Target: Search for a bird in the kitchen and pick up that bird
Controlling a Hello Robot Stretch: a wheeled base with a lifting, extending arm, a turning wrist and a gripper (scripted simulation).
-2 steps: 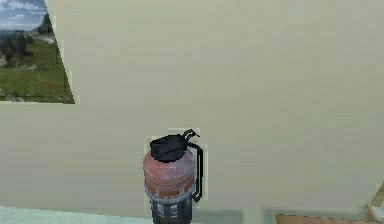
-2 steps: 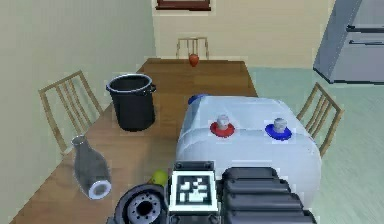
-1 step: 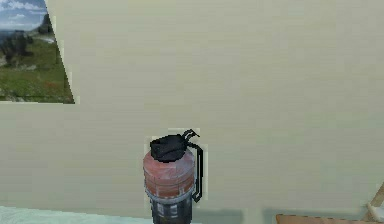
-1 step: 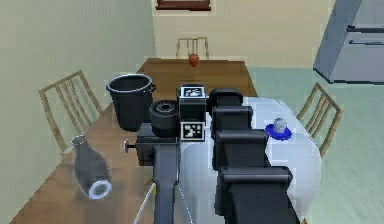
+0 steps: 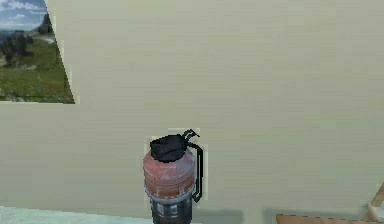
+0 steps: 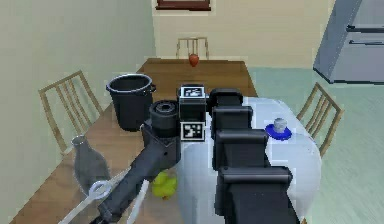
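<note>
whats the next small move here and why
Probably ease the pincer toward the small yellow-green blob low over the wooden table. The blob lies close by the pincer and might be the bird, though its shape is too small to tell. I cannot tell whether anything is held.

Home kitchen: wooden table (image 6: 226, 80), chairs (image 6: 68, 97), grey fridge (image 6: 356, 40).

The arm (image 6: 245, 160) shows as a dark square bar rising from the arm side view's bottom edge just right of centre, extended outward. Two white marker squares (image 6: 192, 96) sit at its far end. The tool (image 6: 92, 198) has its dark body left of them, with thin fingers (image 6: 120, 180) slanting toward the lower left. The fingertips are indistinct, apparently near the bottom edge, and whether the tool holds anything cannot be told.
</note>
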